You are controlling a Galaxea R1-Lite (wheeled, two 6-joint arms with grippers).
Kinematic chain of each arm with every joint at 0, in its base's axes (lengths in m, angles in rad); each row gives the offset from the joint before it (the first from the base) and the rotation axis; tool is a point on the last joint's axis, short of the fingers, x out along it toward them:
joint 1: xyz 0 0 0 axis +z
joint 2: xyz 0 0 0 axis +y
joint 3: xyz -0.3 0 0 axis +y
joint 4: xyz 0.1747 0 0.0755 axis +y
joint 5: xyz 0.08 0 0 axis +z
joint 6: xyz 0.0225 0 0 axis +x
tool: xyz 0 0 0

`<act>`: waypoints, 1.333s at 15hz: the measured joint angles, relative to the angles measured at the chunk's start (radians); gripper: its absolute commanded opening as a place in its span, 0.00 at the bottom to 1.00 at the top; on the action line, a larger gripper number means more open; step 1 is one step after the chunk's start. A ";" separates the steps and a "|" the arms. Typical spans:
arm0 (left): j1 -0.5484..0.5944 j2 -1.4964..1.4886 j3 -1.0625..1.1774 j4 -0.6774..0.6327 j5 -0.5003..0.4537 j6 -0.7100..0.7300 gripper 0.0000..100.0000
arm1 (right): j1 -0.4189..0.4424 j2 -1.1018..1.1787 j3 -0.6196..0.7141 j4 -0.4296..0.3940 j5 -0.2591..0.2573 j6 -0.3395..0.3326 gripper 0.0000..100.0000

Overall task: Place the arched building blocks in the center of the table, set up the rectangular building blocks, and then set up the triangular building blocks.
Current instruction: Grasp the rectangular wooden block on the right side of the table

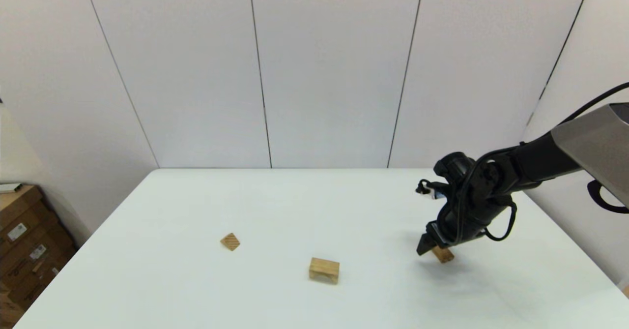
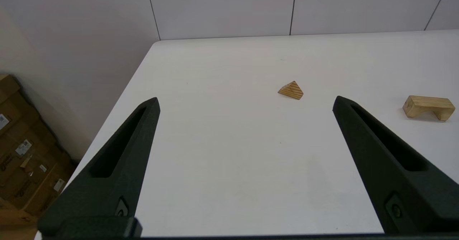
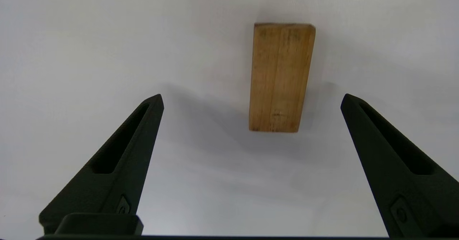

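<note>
All three blocks are bare, unvarnished wood — the plank (image 3: 280,76) shows fine lengthwise grain and a matt face, the wedge (image 2: 291,90) dark diagonal stripes, the arched block (image 2: 429,107) a pale, smooth finish. The table (image 1: 275,201) is smooth white with a faint sheen. The right gripper (image 3: 251,100) has matt, finely textured black plastic fingers (image 3: 123,154).

In the head view the right gripper (image 1: 433,246) covers most of the flat plank (image 1: 443,254), so only a small tan corner shows below its jaws, and the left arm is out of that view altogether. The right arm (image 1: 540,164) is cut off by the picture's right edge. In the left wrist view the cardboard boxes (image 2: 21,150) run off the left edge, their labels too small to read.
</note>
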 measured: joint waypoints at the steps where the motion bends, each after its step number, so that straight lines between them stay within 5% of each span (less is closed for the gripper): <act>1: 0.000 0.000 0.000 0.000 0.000 0.000 1.00 | 0.001 0.005 -0.005 0.000 -0.001 -0.001 1.00; 20: 0.000 0.000 0.000 0.000 0.001 0.000 1.00 | 0.000 0.047 -0.069 0.070 -0.042 -0.049 1.00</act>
